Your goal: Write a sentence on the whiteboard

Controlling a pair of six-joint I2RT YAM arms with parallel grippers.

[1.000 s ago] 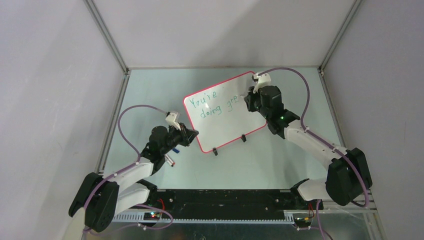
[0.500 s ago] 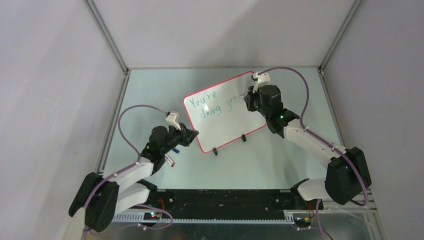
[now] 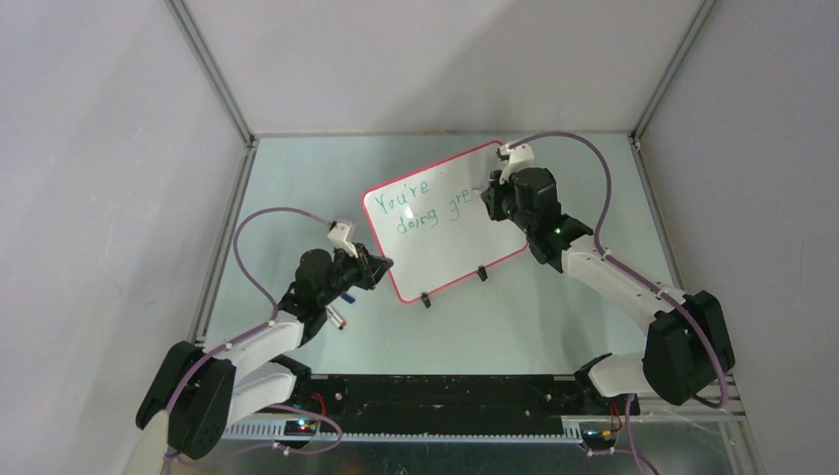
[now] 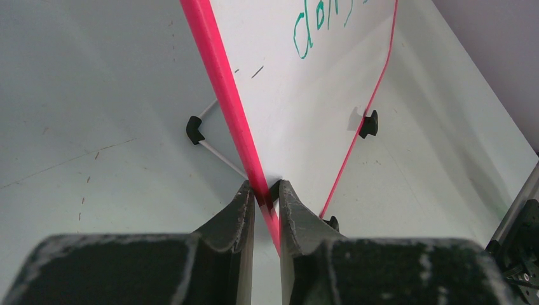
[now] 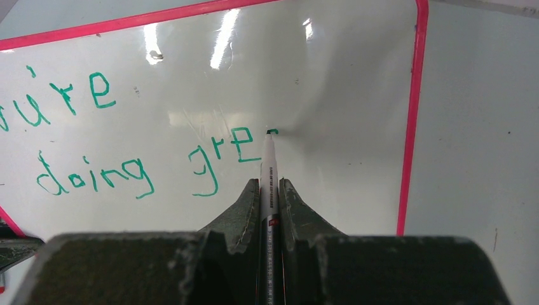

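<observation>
Whiteboard [image 3: 445,223] propped mid-counter [image 3: 297,178], left pincer [image 4: 262,192] clamped on its rim, right pincer [image 5: 269,189] clenched on the green marker [image 5: 267,165]: "You're doing gre" is written, so I reckon only the last letters are left.

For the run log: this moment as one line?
left gripper: shut on whiteboard edge | right gripper: shut on marker | marker tip: just after "gre" | written: "You're doing gre" | sentence: unfinished

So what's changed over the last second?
Almost nothing. The right end effector, shut on the marker, shifted at most a hair, its tip on the whiteboard just past "gre". The left end effector stays clamped on the board's edge; the board hasn't moved.
</observation>
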